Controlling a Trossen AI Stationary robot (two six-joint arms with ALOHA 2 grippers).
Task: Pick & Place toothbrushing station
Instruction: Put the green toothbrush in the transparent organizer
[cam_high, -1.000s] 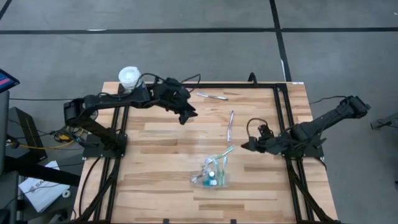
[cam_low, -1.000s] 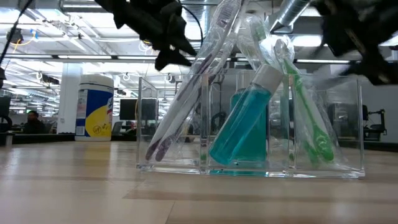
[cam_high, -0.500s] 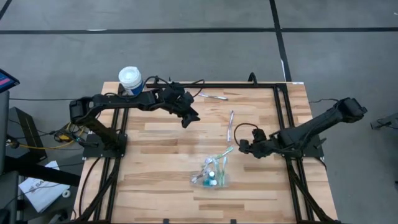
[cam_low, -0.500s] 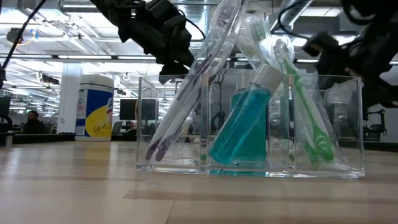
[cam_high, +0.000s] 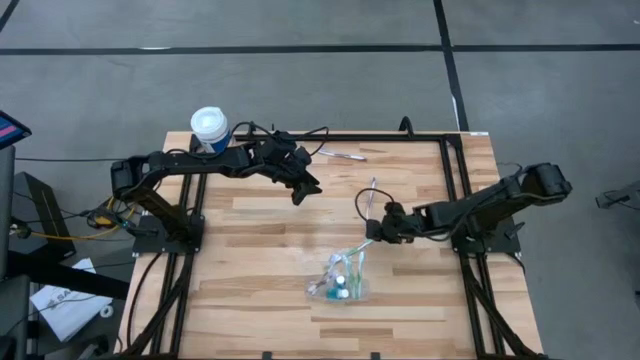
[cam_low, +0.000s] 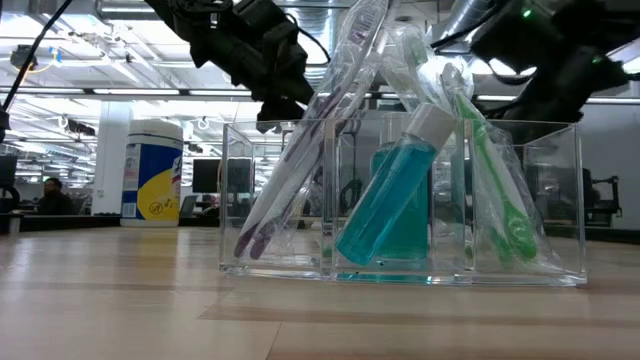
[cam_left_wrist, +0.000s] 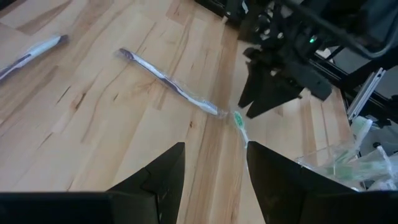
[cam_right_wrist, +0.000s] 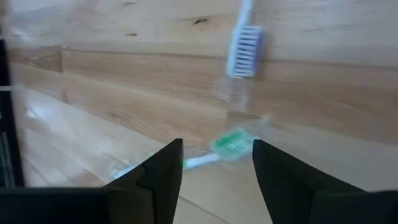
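The right tool (cam_high: 375, 228), fingers parted, is seen at 1 o'clock of the cup (cam_high: 338, 283); the left tool (cam_high: 303, 187), likewise parted, is held at 11 o'clock.

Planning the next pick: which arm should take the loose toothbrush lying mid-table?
Right. The right gripper, fingers open, hangs next to the loose toothbrush, whose head shows ahead in its wrist view. The left gripper, also open, is farther off, nearer the table's back left.
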